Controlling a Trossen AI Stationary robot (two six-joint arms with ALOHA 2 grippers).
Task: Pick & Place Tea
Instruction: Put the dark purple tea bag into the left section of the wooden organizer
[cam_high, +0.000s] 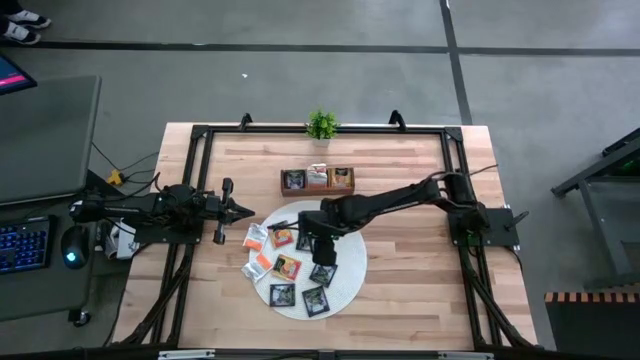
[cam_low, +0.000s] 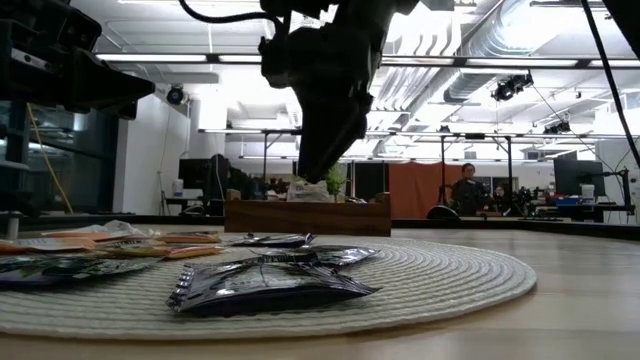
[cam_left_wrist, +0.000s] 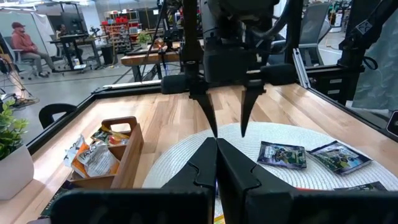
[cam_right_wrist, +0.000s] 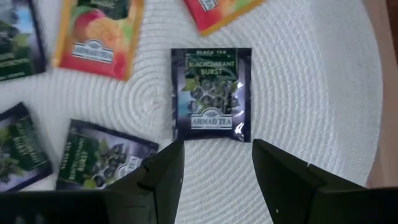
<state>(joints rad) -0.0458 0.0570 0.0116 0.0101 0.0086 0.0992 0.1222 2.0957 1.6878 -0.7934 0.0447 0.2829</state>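
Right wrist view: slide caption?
Right gripper, fingers open, above a blackcurrant tea sachet on the woven mat.

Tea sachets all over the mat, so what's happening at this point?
The right gripper hangs open just above a black sachet on the round mat, holding nothing yet. More sachets lie around it, and a few already sit in the wooden tray. The left gripper waits shut at the mat's left side.

Tea sachets (cam_high: 283, 267) lie on the round mat (cam_high: 350, 272); tray (cam_high: 317, 180) behind it; plant (cam_high: 321, 124) farther back.
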